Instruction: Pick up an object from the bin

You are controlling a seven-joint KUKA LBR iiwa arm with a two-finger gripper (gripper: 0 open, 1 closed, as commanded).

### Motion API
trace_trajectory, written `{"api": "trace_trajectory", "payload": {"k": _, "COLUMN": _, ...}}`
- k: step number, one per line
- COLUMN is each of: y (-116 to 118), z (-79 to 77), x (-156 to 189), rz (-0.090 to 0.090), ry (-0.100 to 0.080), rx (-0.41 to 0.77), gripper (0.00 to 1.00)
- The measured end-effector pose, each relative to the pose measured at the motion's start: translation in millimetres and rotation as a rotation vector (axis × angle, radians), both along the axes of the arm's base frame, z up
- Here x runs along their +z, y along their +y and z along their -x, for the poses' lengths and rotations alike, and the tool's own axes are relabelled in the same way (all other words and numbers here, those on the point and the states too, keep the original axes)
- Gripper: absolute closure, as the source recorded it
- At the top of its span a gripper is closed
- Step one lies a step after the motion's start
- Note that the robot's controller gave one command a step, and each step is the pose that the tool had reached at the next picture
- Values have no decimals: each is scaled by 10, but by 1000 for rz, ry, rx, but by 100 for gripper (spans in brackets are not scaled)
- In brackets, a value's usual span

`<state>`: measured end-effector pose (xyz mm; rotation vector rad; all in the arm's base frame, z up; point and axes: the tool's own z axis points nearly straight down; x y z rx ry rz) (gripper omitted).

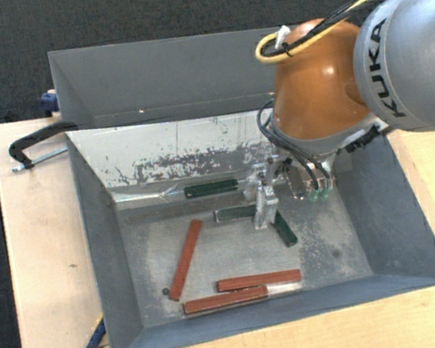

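Dark green stick point(284, 232) lies just beside the gripper point(266, 206) at its five o'clock, a second green stick point(235, 214) at nine; grip width cannot be told.

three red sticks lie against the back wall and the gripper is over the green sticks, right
Not quite: the camera view shows the three red sticks lying toward the front of the bin, two along its front wall, not against the back wall. The gripper is over the green sticks.
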<state>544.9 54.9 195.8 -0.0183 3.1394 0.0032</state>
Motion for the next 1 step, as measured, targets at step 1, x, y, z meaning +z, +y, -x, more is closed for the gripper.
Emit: {"api": "trace_trajectory", "payload": {"k": 1, "y": -354, "z": 222, "x": 784, "rz": 2, "ry": -4, "rx": 166, "gripper": 100}}
